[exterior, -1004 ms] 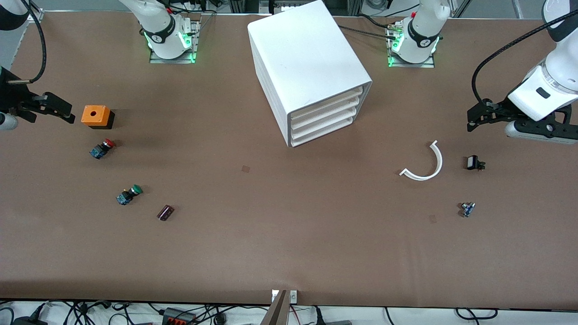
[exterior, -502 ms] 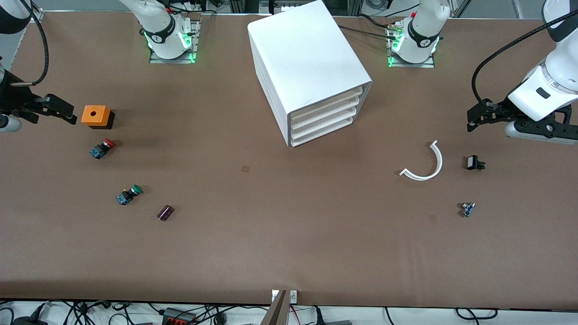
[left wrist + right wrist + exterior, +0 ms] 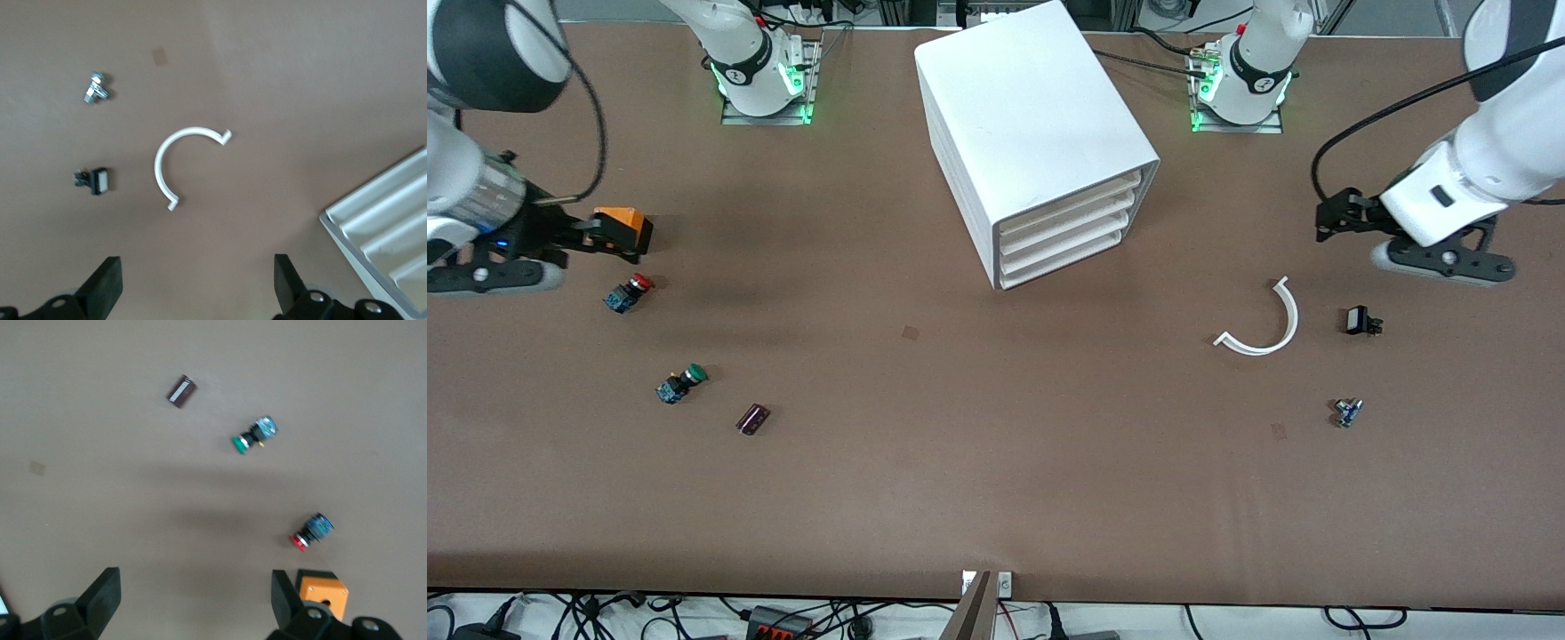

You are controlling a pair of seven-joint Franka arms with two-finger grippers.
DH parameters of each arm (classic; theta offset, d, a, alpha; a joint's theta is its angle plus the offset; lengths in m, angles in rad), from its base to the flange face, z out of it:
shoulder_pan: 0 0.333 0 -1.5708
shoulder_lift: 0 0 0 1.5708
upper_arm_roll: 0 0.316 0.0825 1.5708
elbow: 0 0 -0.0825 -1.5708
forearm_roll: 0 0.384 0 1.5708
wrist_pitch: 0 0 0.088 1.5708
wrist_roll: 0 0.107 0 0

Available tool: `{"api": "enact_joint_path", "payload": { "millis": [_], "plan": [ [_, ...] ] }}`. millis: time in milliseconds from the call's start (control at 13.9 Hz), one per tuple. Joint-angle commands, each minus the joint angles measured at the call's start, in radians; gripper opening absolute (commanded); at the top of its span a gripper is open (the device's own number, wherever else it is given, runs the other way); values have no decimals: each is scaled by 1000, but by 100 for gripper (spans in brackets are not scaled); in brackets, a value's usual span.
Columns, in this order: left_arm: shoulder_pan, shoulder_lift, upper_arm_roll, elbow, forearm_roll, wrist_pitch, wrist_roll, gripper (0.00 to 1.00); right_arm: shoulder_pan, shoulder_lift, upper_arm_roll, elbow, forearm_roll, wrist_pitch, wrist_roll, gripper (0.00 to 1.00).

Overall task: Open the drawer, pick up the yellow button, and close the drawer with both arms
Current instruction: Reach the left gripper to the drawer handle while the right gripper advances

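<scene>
Both grippers had fingers spread, holding nothing. Left gripper hung over bare table at the left arm's end, above the white arc piece. Right gripper hung over the orange box. Cabinet sat between them, drawers all shut, fronts angled toward the left arm (likely the nearer puller). Orange-capped button not visible.

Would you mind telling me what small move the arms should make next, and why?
Probably the left gripper, open over bare table toward its own end, should travel toward the front of the cabinet, since all four drawers look shut and no orange-yellow button shows on the table. The right gripper, also open, hangs beside the orange box.
</scene>
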Motion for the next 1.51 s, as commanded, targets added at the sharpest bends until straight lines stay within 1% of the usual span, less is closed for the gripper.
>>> {"api": "enact_joint_path", "payload": {
  "millis": [0,143,215,359,430,502,646,717,789,861,1004,1148,1220,1291,1363,1435],
  "plan": [
    [-61,51,1,31,-19,-92,18,100,47,31,-3,15,22,27,2,100],
    [-104,81,1,26,-52,-123,23,100,66,53,-3,23,79,37,2,100],
    [-106,107,0,28,-120,-140,26,100,80,63,-3,29,83,62,-1,100],
    [-88,146,1,15,-343,-155,38,100,119,74,-3,32,83,102,-1,100],
    [-78,161,1,15,-432,-154,61,100,141,88,-3,32,85,119,1,100],
    [-72,178,1,14,-495,-148,90,100,165,100,-3,32,86,139,2,100],
    [-43,244,1,8,-687,-145,237,100,210,129,-3,34,94,187,2,100],
    [-32,282,1,-4,-764,-143,319,100,231,142,-3,34,96,211,2,100],
    [-25,310,1,-26,-836,-128,414,100,247,152,-1,35,103,227,5,100],
    [-11,321,1,-61,-896,-103,491,100,261,169,-3,55,135,227,21,100],
    [-9,324,1,-177,-1041,-60,625,100,281,188,-3,72,180,228,24,100],
    [-11,342,1,-253,-1134,-57,729,100,293,217,-3,102,235,227,22,100],
    [-11,351,1,-279,-1157,-57,791,93,293,234,-3,118,250,227,22,100],
    [-11,361,1,-293,-1166,-57,852,83,293,244,-3,125,260,228,22,100],
    [-11,371,1,-302,-1171,-60,878,77,299,248,-3,124,260,230,22,100],
    [-12,370,0,-325,-1182,-60,882,75,299,249,-3,124,261,228,22,100]
  ]
}}
